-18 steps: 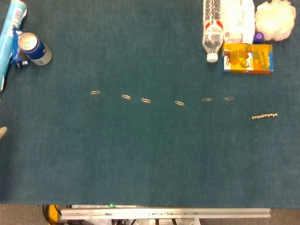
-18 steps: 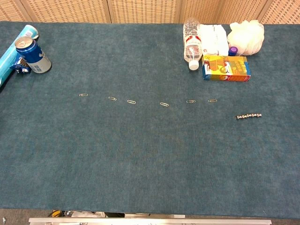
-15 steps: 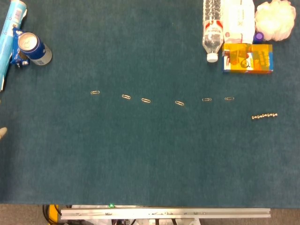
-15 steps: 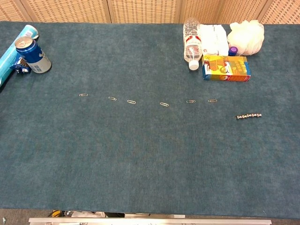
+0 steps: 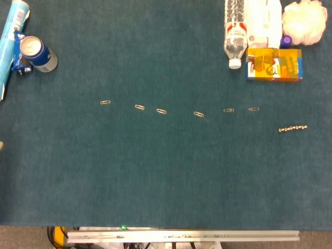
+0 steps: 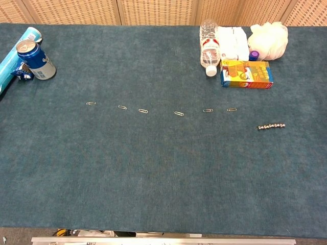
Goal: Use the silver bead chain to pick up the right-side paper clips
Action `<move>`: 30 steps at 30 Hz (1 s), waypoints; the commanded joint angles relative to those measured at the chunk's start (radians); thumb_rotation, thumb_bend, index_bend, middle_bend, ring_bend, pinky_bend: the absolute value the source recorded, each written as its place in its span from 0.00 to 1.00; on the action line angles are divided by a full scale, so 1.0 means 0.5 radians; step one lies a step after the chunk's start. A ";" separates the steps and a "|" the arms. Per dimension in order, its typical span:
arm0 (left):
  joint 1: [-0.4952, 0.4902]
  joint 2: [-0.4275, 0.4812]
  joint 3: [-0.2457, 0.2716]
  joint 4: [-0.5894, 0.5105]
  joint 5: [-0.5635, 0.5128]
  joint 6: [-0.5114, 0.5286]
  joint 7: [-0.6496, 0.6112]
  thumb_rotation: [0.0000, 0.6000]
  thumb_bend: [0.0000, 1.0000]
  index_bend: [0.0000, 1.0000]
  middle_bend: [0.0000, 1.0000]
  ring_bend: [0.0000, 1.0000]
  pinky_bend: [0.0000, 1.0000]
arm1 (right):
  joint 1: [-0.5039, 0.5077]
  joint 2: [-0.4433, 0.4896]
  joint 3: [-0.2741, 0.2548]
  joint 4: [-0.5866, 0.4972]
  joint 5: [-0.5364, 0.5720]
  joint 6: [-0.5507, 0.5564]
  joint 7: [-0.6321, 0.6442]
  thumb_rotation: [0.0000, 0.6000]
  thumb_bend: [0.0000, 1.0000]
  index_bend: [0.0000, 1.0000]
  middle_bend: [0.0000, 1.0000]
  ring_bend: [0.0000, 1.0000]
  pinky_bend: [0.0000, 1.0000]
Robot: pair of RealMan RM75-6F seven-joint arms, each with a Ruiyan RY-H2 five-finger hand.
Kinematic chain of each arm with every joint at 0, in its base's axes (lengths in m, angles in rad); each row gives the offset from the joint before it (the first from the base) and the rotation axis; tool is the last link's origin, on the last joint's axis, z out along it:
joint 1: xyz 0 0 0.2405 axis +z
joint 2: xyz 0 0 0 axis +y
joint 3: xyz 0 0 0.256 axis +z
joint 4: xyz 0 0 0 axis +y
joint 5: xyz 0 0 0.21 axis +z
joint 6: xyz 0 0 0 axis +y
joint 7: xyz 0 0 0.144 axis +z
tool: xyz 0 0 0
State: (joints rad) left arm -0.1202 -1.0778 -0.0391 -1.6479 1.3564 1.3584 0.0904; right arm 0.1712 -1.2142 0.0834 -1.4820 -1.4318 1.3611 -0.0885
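Where the table lies: six paper clips [image 5: 199, 113], one bead chain [image 5: 292, 127].

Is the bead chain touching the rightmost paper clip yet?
Apart. The head view shows bare cloth between the bead chain and the rightmost paper clip.

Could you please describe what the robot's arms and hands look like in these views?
Very little can be said, as neither arm shows in either view. The only trace is a small off-white sliver at the left edge of the head view, probably part of the left hand. Its shape, cables and markings cannot be made out. The right hand is out of view.
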 commanded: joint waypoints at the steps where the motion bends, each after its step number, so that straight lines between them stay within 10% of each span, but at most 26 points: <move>1: 0.011 0.003 0.007 -0.009 0.016 0.022 0.007 1.00 0.12 0.35 0.34 0.28 0.42 | 0.049 -0.039 -0.031 0.112 -0.077 -0.041 -0.022 1.00 0.09 0.29 0.26 0.18 0.35; 7: 0.043 0.013 0.012 -0.027 0.007 0.064 0.023 1.00 0.12 0.35 0.34 0.28 0.42 | 0.134 -0.085 -0.073 0.262 -0.155 -0.156 -0.082 1.00 0.25 0.35 0.25 0.18 0.35; 30: 0.073 0.028 0.005 -0.041 -0.002 0.090 0.016 1.00 0.12 0.35 0.36 0.30 0.43 | 0.315 -0.330 -0.181 0.497 -0.188 -0.483 -0.171 1.00 0.28 0.39 0.26 0.18 0.35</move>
State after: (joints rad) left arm -0.0837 -1.0640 -0.0367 -1.6682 1.3556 1.4037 0.0984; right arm 0.3276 -1.3780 -0.0057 -1.2346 -1.5255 1.1208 -0.1749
